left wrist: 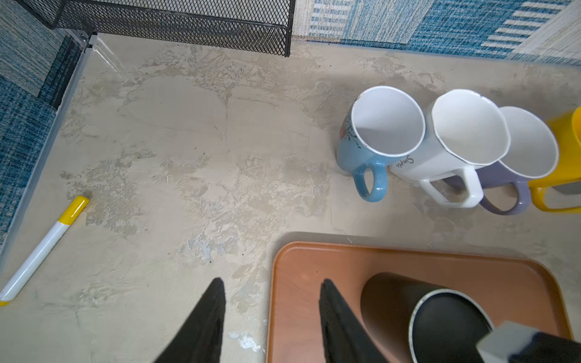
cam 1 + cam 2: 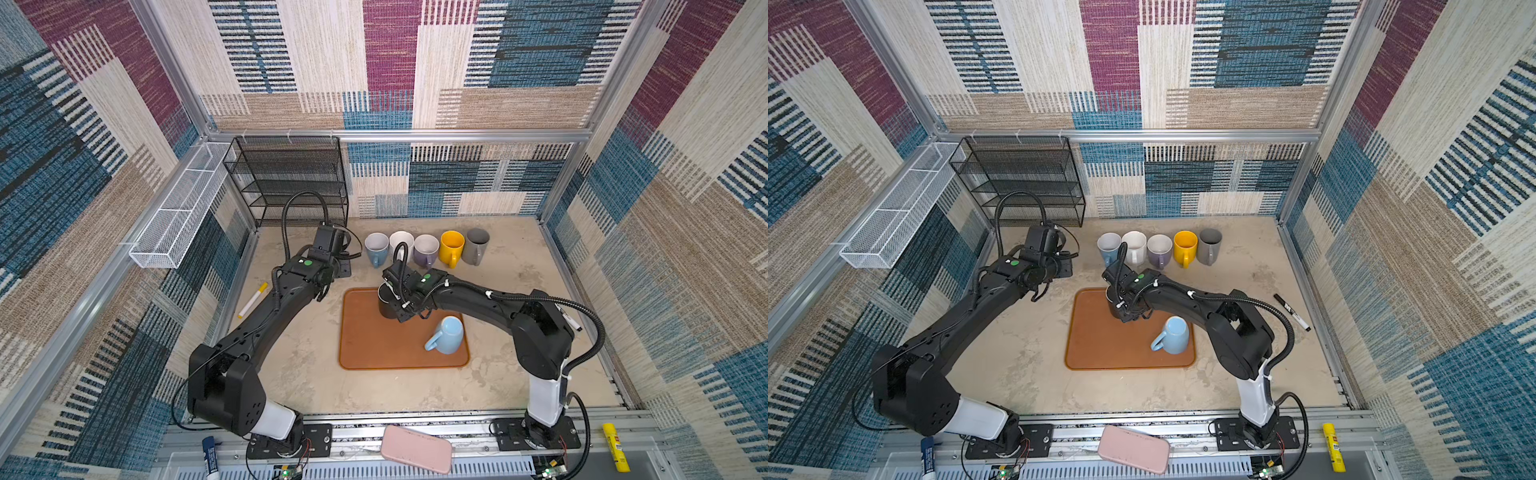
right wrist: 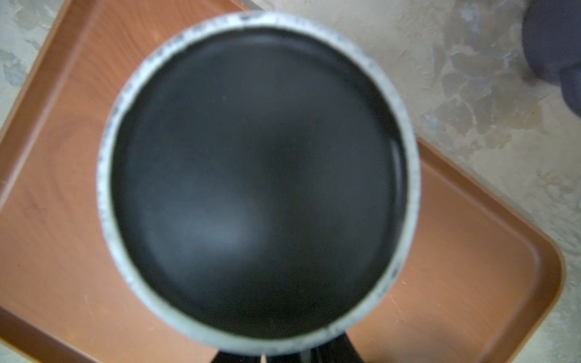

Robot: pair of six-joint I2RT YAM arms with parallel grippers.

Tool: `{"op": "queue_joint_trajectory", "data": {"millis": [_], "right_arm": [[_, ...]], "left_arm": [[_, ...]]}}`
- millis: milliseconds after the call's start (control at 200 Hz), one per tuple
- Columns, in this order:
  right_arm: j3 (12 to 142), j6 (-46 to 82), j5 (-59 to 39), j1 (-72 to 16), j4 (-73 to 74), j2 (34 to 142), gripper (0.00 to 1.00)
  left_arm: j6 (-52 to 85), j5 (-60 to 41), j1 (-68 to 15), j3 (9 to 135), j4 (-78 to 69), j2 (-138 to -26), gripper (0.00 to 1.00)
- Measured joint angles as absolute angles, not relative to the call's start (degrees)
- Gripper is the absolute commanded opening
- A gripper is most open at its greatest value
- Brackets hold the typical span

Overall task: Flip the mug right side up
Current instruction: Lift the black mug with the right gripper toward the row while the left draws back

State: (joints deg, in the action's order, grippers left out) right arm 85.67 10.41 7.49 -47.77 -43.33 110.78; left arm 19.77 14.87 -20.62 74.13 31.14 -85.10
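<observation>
Tabletop (image 2: 291, 353): seven mugs (image 2: 449, 334), one tray (image 2: 374, 349)

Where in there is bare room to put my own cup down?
The front-left part of the tray is bare, bordered by the black mug and the light blue mug. So is the table in front of the tray, and the back right corner beyond the grey mug. Crowded: the back, where five mugs stand side by side.

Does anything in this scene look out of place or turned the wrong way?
Yes. On the brown tray, two mugs stand upside down, base up: the black mug and the light blue mug. The row of mugs behind the tray stands upright, mouths up. Nothing looks spilled.
</observation>
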Motion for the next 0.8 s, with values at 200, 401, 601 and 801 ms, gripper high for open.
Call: {"op": "queue_joint_trajectory", "data": {"millis": [200,401,601,801], "right_arm": [[85.9,10.2,7.7,-47.8,-43.3,111.0,0.19],[85.9,10.2,7.7,-47.7,-43.2,111.0,0.10],[85.9,10.2,7.7,-47.6,-43.1,110.8,0.00],[85.9,10.3,6.3,-46.8,-42.8,109.7,0.00]], "left_arm": [[19.8,14.6,-20.5,74.4,31.2,-85.5,0.45],[19.8,14.6,-20.4,74.5,31.3,-85.8,0.45],[19.8,13.8,-20.3,74.7,31.4,-85.8,0.45],[19.8,13.1,-20.2,75.2,31.6,-86.3,0.45]]}}
